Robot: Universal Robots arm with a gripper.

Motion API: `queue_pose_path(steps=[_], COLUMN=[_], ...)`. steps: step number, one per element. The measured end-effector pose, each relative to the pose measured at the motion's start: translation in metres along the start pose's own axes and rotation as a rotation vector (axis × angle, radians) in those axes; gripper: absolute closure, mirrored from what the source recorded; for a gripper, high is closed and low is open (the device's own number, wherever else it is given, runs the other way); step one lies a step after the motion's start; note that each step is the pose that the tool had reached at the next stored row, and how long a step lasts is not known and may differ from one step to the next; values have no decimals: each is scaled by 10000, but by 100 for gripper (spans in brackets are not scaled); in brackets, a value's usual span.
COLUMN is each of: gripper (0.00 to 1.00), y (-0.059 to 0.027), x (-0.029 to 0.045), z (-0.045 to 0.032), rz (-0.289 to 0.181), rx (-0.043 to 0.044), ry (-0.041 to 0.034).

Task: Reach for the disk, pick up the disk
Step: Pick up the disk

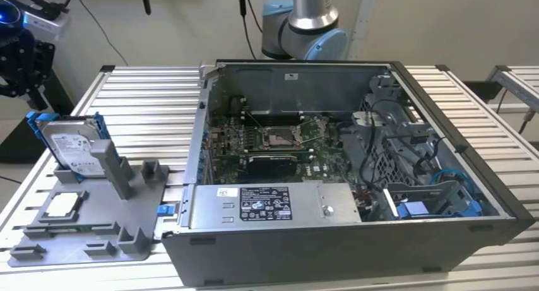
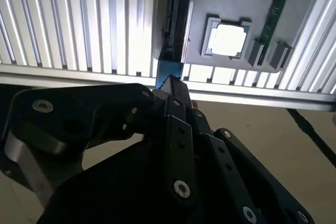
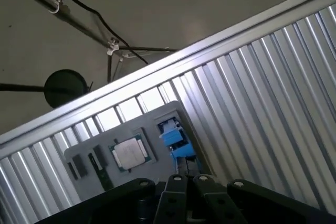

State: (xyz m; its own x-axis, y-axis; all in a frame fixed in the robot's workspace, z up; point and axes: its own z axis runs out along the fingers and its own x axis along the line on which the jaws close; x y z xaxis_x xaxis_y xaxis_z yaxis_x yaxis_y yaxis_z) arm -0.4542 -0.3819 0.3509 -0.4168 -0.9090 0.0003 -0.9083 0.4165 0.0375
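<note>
The disk [image 1: 74,146] is a silver-grey drive with a white label in a bright blue bracket. It stands upright in a grey fixture [image 1: 93,231] at the exterior view's left. My black gripper [image 1: 21,76] hangs off the table's edge, up and to the exterior view's left of the disk, apart from it. In the second wrist view the gripper [image 2: 170,83] looks shut with nothing in it, its tip pointing at the disk's blue bracket [image 2: 166,70] seen edge-on. The first wrist view shows the gripper [image 3: 185,178] just short of the bracket [image 3: 173,139].
A small square processor chip [image 1: 63,206] lies on the same fixture beside the disk. An open computer case [image 1: 354,165] with a grey power-supply box [image 1: 269,206] takes up the middle of the ribbed metal table [image 1: 143,108]. The arm's base [image 1: 303,26] stands behind the case.
</note>
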Motion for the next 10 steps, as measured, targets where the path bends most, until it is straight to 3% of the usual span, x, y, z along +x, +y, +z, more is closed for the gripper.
queue_pose_path(steps=[10], gripper=[100], y=[0], x=[0], z=[1], rz=[-1831], rx=[5], ry=[66])
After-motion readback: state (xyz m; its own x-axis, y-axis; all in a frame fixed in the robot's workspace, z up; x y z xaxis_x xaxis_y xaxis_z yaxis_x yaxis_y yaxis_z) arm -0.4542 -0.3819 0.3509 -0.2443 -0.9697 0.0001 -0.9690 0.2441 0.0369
